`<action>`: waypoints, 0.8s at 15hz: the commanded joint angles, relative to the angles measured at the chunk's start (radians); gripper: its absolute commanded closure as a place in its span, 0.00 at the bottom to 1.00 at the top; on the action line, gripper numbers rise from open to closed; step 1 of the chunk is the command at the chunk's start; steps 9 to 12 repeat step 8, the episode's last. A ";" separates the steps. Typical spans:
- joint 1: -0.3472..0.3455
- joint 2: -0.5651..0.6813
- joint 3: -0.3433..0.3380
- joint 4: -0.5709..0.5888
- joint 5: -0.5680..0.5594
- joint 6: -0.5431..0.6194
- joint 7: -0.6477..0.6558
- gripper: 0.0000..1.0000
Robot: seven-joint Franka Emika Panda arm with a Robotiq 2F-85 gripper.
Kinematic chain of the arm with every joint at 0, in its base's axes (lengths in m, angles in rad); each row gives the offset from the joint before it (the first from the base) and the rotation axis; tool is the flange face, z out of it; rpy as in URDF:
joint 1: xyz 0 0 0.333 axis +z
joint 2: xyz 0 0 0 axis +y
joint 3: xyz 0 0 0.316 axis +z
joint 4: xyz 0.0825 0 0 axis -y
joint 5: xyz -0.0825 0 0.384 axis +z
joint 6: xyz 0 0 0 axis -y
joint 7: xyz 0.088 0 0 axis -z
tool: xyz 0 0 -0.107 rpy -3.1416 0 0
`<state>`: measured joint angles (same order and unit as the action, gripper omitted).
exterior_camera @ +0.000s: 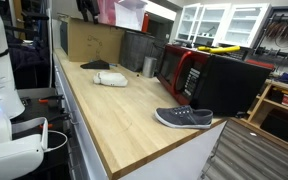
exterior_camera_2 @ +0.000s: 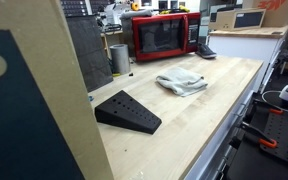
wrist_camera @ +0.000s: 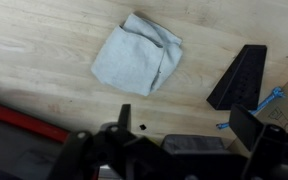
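Observation:
In the wrist view my gripper [wrist_camera: 184,121] stands open over the front part of a wooden counter [wrist_camera: 44,60], with nothing between its fingers [wrist_camera: 124,112]. A crumpled light grey cloth [wrist_camera: 137,55] lies flat on the wood beyond the fingertips, apart from them. A black wedge-shaped block [wrist_camera: 239,77] rests to the cloth's right. Both exterior views show the cloth [exterior_camera: 110,77] [exterior_camera_2: 181,82] and the wedge [exterior_camera: 96,65] [exterior_camera_2: 127,111] side by side. The gripper itself is partly seen in the first exterior view.
A red microwave [exterior_camera_2: 164,35] [exterior_camera: 184,70] and a metal cup [exterior_camera_2: 119,58] stand at the counter's back. A grey shoe [exterior_camera: 184,118] lies near one end, a cardboard box [exterior_camera: 92,40] at the other.

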<state>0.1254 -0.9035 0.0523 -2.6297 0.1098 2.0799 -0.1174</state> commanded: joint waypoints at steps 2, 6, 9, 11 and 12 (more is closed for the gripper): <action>0.005 -0.018 0.003 0.000 -0.016 -0.001 0.011 0.00; 0.005 -0.019 0.003 -0.002 -0.017 -0.001 0.011 0.00; 0.005 -0.019 0.003 -0.003 -0.018 -0.001 0.011 0.00; 0.005 -0.019 0.003 -0.003 -0.018 -0.001 0.011 0.00; 0.005 -0.019 0.003 -0.003 -0.018 -0.001 0.011 0.00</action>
